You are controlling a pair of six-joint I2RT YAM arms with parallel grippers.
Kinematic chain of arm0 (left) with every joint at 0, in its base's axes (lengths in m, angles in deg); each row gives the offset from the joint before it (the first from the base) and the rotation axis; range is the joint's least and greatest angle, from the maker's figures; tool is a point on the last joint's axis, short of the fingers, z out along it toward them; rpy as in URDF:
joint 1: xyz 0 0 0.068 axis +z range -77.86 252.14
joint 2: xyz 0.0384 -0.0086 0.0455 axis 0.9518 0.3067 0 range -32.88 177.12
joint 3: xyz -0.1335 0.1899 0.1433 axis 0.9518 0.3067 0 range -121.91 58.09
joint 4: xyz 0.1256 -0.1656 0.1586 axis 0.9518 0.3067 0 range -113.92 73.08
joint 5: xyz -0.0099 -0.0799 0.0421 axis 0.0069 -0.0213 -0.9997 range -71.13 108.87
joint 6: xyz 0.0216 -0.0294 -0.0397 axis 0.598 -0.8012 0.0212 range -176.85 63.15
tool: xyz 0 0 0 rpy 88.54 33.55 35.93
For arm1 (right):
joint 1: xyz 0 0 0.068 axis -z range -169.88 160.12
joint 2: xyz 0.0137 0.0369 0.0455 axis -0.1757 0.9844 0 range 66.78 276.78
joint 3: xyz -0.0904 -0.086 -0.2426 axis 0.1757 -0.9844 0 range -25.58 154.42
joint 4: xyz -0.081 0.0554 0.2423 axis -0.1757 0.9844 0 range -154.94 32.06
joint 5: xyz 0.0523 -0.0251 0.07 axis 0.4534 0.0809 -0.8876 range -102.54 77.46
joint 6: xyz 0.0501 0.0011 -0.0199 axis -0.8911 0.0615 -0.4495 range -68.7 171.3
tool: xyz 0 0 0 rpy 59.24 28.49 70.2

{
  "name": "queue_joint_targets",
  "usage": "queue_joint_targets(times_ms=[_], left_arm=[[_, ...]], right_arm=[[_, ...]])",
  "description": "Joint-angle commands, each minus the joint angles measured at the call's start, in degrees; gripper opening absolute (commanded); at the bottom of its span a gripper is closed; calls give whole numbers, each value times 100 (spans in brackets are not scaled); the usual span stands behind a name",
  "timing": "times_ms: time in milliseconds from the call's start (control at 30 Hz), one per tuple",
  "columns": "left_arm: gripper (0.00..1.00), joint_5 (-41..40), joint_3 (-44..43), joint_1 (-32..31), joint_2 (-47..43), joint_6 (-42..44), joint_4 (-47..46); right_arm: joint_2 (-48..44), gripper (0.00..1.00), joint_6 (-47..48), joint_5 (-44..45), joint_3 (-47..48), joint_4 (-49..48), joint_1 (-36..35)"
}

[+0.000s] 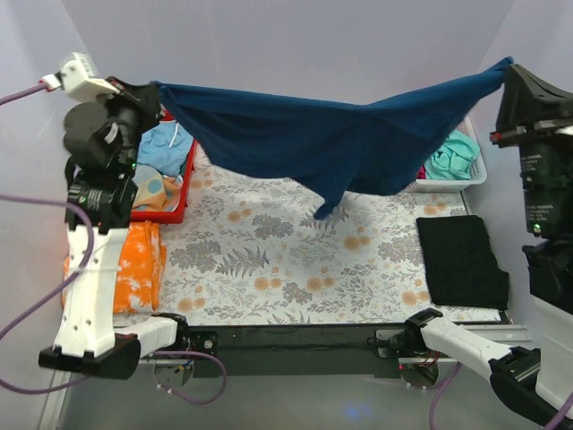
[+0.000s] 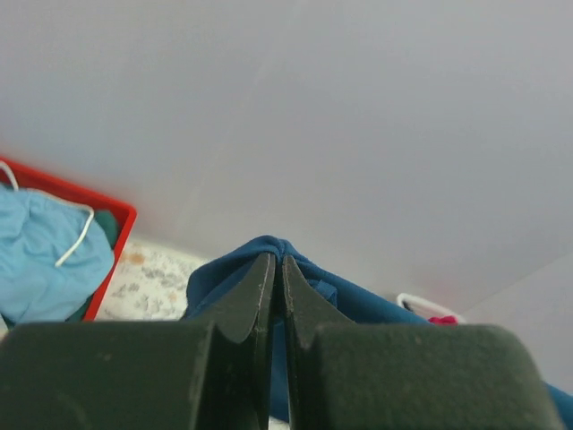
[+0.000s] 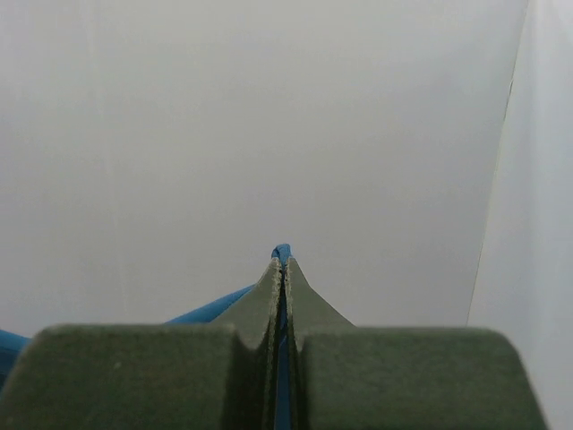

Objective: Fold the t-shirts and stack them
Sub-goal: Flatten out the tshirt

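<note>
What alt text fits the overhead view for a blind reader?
The left gripper and right gripper hold a navy t-shirt stretched in the air above a floral tablecloth. A folded black t-shirt lies on the right.

It looked like a robot lab's test booth. Plain white walls (image 1: pixel 295 36) closed in the tabletop (image 1: pixel 269 260) on three sides. A left arm (image 1: pixel 89 287) and right arm (image 1: pixel 466 345) were bolted at its near edge, trailing purple cables (image 1: pixel 27 313). A red bin (image 1: pixel 186 193) and white basket (image 1: pixel 448 185) sat at its far corners.
</note>
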Motion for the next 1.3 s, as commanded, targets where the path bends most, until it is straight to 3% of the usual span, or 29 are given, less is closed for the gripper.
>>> queue_joint_targets(times_ms=[0, 267, 600, 700, 867, 1067, 1200, 1267], left_arm=[[0, -25, -427, 27, -535, 245, 126], [0, -51, -946, 27, -159, 272, 65], [0, -473, 91, 36, 1237, -80, -1095], [0, -508, -181, 36, 1921, -89, -1455], [0, -289, -1901, 115, 3215, -124, -1439], [0, -209, -3300, 124, 3736, -89, -1394], [0, -174, -3023, 124, 3306, 25, -1719], [0, -69, -2610, 124, 3025, 26, -1833]], right_arm=[[-140, 1, 189, -173, 175, -212, 26], [148, 1, 206, -173, 352, -273, 26], [1827, 1, 277, -5, -27, -1098, 166], [2591, 1, 31, -488, 594, -1099, 657], [3805, 1, -356, -1297, 1941, -1020, 1475], [3850, 1, -383, -1834, 2408, -1520, 1844], [3561, 1, -348, -1913, 2331, -1591, 1959], [3061, 1, -356, -1913, 1475, -1687, 1959]])
